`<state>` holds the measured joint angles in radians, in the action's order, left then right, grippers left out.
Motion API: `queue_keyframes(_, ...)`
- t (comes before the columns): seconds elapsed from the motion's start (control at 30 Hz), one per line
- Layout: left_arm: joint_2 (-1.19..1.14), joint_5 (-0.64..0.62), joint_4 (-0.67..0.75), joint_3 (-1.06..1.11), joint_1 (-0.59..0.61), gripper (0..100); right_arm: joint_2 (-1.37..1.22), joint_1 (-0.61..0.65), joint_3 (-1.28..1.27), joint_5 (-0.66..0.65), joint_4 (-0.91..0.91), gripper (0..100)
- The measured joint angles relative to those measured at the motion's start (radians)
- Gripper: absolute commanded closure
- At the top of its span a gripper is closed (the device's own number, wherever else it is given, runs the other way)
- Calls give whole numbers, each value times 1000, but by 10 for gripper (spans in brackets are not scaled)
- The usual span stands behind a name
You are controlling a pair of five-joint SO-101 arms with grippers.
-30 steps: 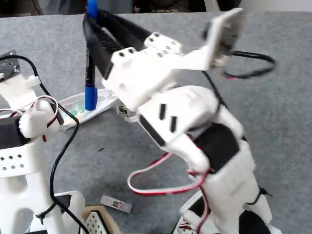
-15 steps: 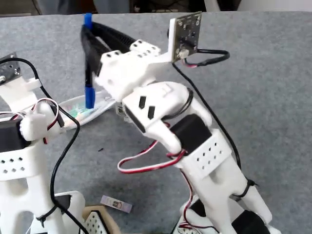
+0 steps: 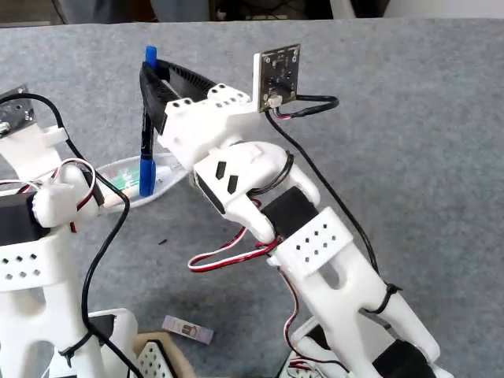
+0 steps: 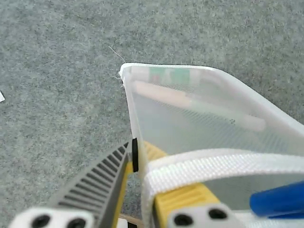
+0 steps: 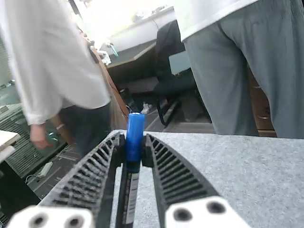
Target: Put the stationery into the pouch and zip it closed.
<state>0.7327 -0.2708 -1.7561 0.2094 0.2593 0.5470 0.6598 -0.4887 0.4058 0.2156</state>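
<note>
Pen (image 3: 146,134) standing upright, pinched between fingertips of right hand (image 5: 133,142), jaws closing tight on its barrel. Lower blue end hanging below hand, over pouch (image 3: 130,177); whether touching it, cannot tell. Pouch lying flat on grey tabletop (image 3: 409,118), mesh wall showing pale stick (image 4: 190,102) inside. Left hand (image 4: 137,152) clamping pouch edge, white strap (image 4: 213,166) running just beside its yellow finger.

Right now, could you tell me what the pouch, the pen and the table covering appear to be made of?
The pouch: likely soft translucent plastic mesh, matte; a fine grid shows and contents show through; its white strap looks woven. The pen: probably hard plastic, smooth blue cap with a sheen. The table covering: grey felt or short carpet, fuzzy, matte.
</note>
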Motion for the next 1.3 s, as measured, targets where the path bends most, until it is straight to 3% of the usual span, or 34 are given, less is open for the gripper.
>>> queue_keyframes(0.4, 0, 0, 0, 2, 21, 971, 167, 0, -17, -130, 319, 986)
queue_keyframes(0.7, 0, -2, 0, 2, 28, 971, 307, 69, -91, -143, 354, 986)
queue_keyframes(1.03, 0, -2, 0, 2, 28, 971, 411, 147, -232, -338, 359, 979)
queue_keyframes(1.3, 0, -2, 0, 2, 28, 971, 474, 210, -278, -399, 462, 685)
